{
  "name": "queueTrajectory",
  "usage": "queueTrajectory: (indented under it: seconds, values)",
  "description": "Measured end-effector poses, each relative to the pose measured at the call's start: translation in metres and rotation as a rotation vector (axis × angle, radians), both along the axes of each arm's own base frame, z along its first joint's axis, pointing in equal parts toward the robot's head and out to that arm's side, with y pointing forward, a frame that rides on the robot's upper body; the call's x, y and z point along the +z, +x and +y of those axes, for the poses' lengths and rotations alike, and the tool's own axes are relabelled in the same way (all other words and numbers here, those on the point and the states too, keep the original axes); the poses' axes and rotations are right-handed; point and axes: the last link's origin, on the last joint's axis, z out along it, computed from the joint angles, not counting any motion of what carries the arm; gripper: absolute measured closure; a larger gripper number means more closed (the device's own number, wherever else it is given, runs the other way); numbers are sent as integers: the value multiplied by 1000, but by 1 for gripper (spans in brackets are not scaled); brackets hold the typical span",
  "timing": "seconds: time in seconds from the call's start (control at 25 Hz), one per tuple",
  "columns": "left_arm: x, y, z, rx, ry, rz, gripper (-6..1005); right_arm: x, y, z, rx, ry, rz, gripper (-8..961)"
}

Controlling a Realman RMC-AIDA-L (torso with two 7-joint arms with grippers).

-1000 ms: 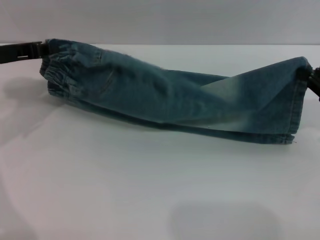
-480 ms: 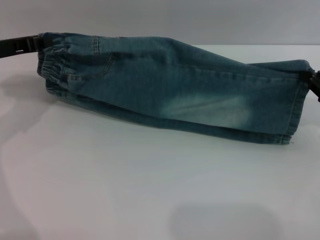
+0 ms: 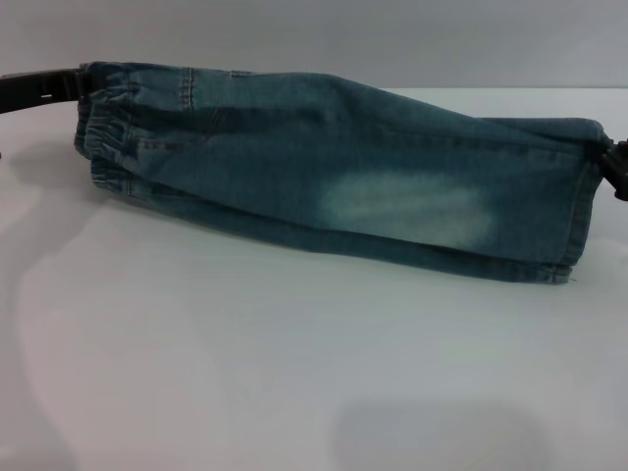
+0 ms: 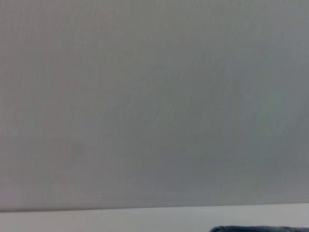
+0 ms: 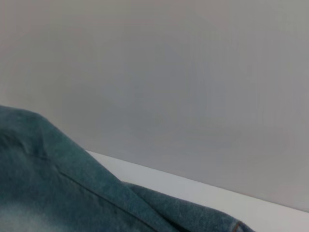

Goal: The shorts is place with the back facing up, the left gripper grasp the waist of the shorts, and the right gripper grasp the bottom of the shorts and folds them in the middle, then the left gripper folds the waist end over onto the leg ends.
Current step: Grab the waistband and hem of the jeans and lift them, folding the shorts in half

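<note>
Head view: left claw [image 3: 69, 83] clamps the waist [image 3: 103, 137], right claw [image 3: 610, 167] clamps the hems [image 3: 579, 221], shorts [image 3: 343, 177] folded lengthwise, hanging onto the tabletop [image 3: 294, 373]; lower both ends level before release.

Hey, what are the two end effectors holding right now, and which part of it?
Both hold the shorts: the left end effector has the gathered waist, the right end effector the leg hem end, with the denim stretched between them.
</note>
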Motion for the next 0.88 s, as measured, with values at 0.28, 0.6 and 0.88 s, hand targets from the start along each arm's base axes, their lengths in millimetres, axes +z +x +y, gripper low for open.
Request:
queueTrajectory:
  seconds: [0.28, 0.6, 0.88]
  values:
    - [-8, -2, 3, 7, -8, 23, 948, -3, 0, 5, -22, 17, -8, 954]
    - [-20, -4, 2, -1, -32, 73, 948, -9, -2, 10, -32, 18, -5, 953]
    - [-28, -10, 0, -2, -51, 86, 948, -14, -5, 17, -40, 15, -16, 954]
